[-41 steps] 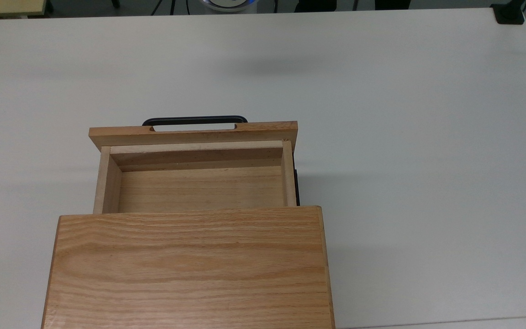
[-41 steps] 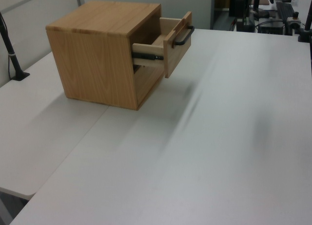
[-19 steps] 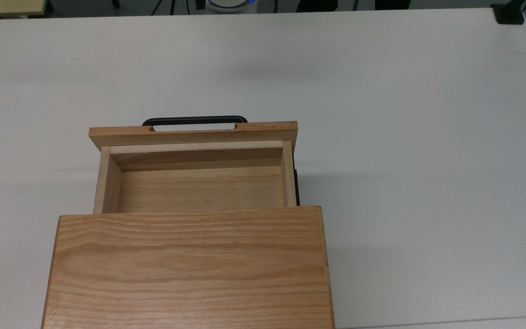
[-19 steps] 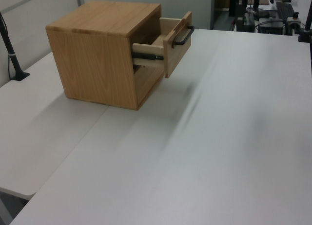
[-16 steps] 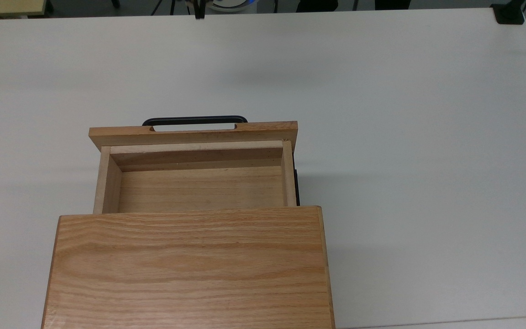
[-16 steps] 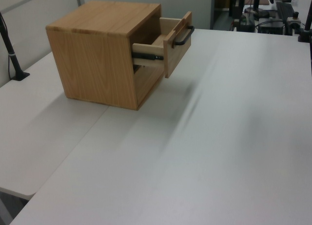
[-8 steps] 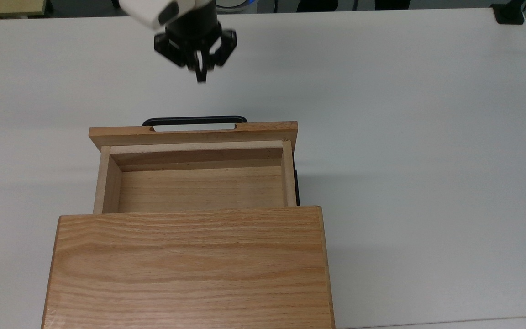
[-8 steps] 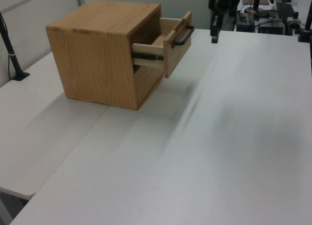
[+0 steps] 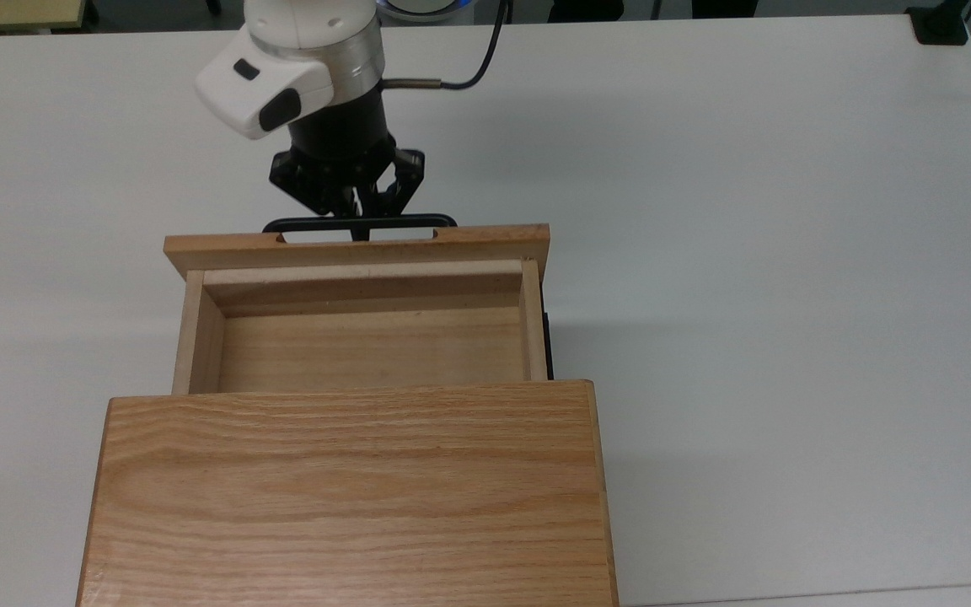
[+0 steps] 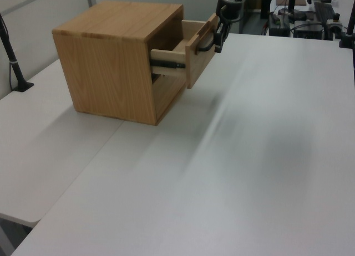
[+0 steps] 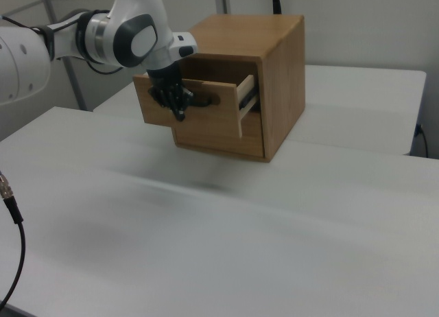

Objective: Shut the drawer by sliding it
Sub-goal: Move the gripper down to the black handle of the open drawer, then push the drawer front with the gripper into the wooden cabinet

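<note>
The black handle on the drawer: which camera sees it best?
The top view: the handle shows from end to end in front of the drawer, with the tool at its middle. The left view gives it edge-on, as a short dark bar. In the right view the tool covers part of it.

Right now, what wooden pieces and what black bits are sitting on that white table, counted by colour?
Wood: 2, the cabinet and its open drawer.
Black: 2, the handle on the drawer front and the pincer at the handle.
White: 1, the table.
Total: 5.
</note>
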You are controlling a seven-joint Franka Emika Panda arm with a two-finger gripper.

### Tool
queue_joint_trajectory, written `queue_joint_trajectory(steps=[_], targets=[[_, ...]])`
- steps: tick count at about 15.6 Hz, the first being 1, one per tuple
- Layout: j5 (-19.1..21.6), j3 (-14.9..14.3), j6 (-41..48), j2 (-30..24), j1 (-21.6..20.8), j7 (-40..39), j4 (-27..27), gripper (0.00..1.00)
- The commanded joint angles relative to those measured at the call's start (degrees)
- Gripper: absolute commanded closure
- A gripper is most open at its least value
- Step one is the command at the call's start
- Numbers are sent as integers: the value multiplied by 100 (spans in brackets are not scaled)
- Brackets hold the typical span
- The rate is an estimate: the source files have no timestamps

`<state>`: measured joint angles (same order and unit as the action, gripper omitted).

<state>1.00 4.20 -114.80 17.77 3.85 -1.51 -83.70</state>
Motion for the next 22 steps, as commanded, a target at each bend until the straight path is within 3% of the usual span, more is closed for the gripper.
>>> queue_joint_trajectory(steps=[1,12,16,22], targets=[[94,-25,-507,305,-8,291,327,100],[85,37,-3319,1053,-51,775,407,100],[85,37,-3864,1184,-60,792,398,100],[32,37,-3883,1115,-34,854,337,100]])
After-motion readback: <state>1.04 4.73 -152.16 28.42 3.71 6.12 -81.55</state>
